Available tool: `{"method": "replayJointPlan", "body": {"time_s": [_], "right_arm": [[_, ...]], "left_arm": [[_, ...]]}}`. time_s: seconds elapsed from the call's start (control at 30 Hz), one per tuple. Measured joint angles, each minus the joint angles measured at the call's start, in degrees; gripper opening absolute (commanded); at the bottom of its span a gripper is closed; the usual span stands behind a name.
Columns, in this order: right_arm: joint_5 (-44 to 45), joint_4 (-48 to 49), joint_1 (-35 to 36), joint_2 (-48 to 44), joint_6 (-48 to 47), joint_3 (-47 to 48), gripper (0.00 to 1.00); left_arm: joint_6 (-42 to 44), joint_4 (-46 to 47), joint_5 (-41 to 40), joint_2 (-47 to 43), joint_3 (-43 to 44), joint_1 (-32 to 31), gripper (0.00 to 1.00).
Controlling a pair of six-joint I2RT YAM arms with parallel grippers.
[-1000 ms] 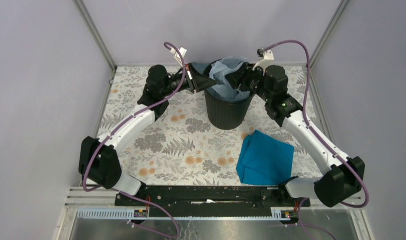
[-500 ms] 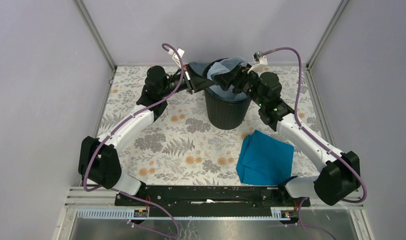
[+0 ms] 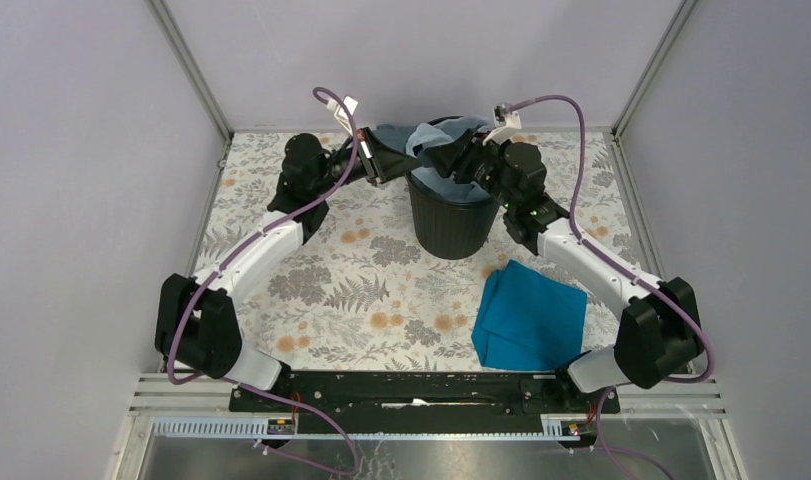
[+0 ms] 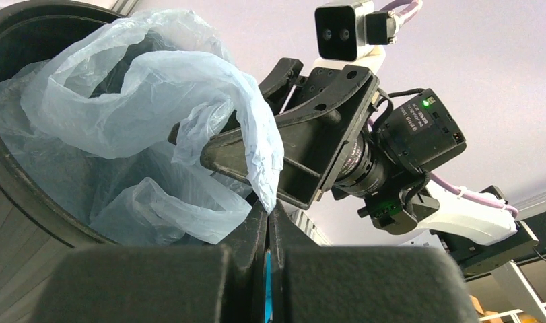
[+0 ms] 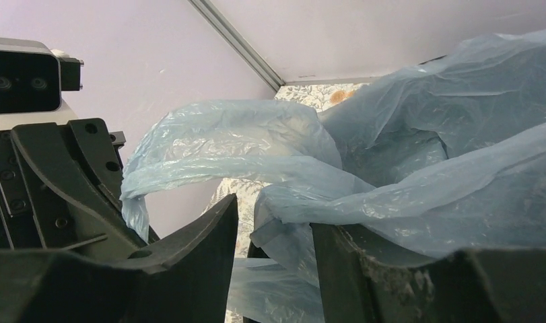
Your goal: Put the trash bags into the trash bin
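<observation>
Where lilac walls (image 3: 81, 150) enclose it, a floral table (image 3: 381, 290) bears the trash bin (image 3: 451, 225).

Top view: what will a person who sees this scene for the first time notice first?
The black trash bin at the far middle of the table, with the pale blue trash bag bulging from its mouth. Both arms meet there: the left gripper is shut on the film, the right gripper open around a fold. A teal cloth lies near right.
</observation>
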Motion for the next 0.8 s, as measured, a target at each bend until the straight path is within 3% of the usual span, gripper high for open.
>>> {"method": "replayJointPlan", "body": {"time_s": [0.07,0.17,0.23,0.37,0.57,0.8], "right_arm": [[0.0,0.3,0.2,0.7,-0.3,0.5,0.46],[0.0,0.5,0.4,1.8,-0.7,1.7,0.18],[0.3,-0.2,0.6,1.8,-0.8,2.2,0.08],[2.7,-6.0,0.6,-0.5,-1.9,2.8,0.00],[9.7,-25.4,0.1,-12.3,-8.1,5.6,0.00],[20.3,-38.6,-0.3,-27.6,-15.6,5.5,0.00]], "left_arm": [[-0.4,0.5,0.0,0.0,-0.2,0.1,0.00],[-1.5,1.3,0.2,0.0,-0.7,0.3,0.00],[-1.6,1.4,0.1,0.0,-0.9,0.5,0.00],[-1.2,-1.2,-0.9,-0.5,-1.0,1.8,0.00],[-1.0,-4.2,-2.4,-2.0,-2.1,6.0,0.00],[-1.0,-5.4,-2.5,-3.5,-5.6,7.6,0.00]]}}
